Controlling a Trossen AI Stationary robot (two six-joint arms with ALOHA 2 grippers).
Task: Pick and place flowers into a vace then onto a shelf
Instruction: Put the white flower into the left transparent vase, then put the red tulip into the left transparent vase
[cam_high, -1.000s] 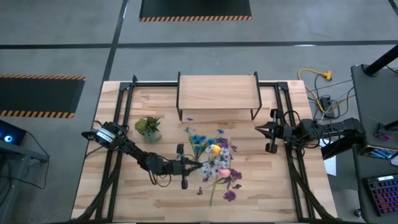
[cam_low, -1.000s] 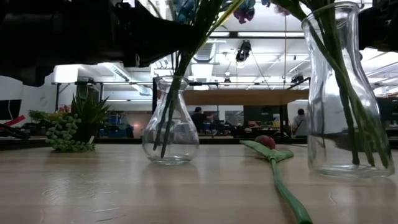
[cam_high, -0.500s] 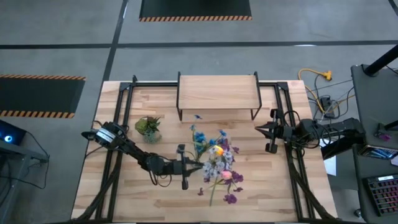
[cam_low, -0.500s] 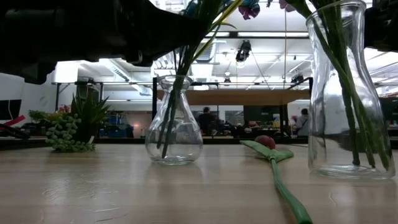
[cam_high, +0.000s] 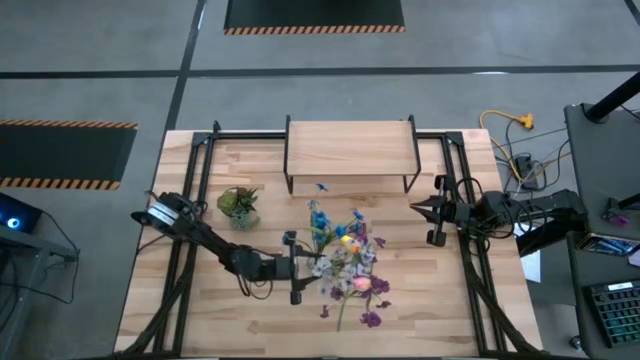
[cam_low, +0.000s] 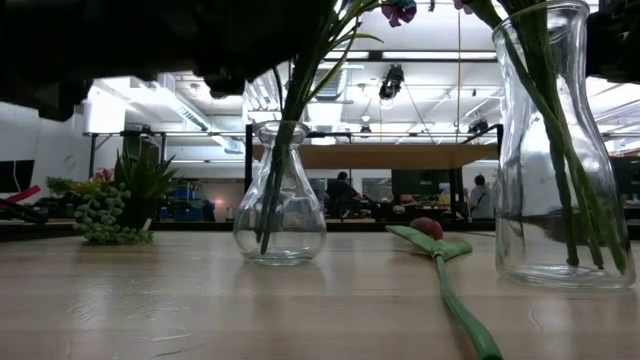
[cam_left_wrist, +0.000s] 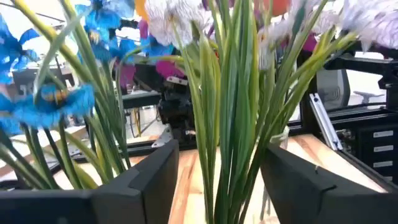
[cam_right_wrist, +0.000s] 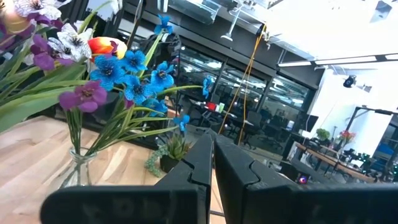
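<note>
While the left tool (cam_high: 300, 268) sits well above the middle of the tabletop (cam_high: 200, 300), its two fingers are spread apart, and a bunch of green stalks stands in the gap between them. I cannot tell if the fingers touch the stalks. The flowers (cam_high: 345, 255) are blue, white, purple, pink and yellow, and they crowd just beside this tool. Some stand in a round glass vase (cam_low: 280, 195), and others in a tall glass vase (cam_low: 555, 160). One red flower (cam_low: 440, 255) lies flat on the wood between them. The shelf (cam_high: 350, 147) stands at the back edge. The right tool (cam_high: 420, 207) waits off to the right side with its fingers pressed together.
</note>
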